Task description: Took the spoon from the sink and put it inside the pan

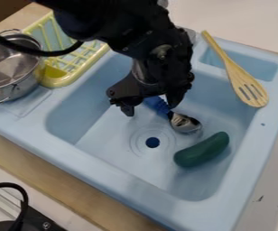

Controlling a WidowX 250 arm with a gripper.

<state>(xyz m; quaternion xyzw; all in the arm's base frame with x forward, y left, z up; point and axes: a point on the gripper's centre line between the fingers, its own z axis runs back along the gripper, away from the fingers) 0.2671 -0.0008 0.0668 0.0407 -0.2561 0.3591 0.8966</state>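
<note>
The spoon [185, 124] lies in the sink [105, 178], its metal bowl up past the drain [152, 142] and its blue handle running back under the gripper [151, 105]. The gripper hangs over that handle with its two fingers spread, one to each side as seen here; whether either touches it, I cannot tell. I take the step in hand to be the grasp. The next move calls for lining up on the handle, settling low enough, then closing; after that comes a lift clear of the sink's walls and a carry to the pan [25, 86].

Just beside the bowl is a green toy vegetable [201, 150], which a careless swing could nudge. A slotted wooden spatula [229, 65] rests across the sink's far corner. The metal pan stands at the other side, next to a yellow rack [60, 81], so the rack may need clearing on the way.

As for writing, a small pale mark [46, 225] sits on a black piece [30, 221] at the bottom left, too small to make out. I find no brand or label to read.
</note>
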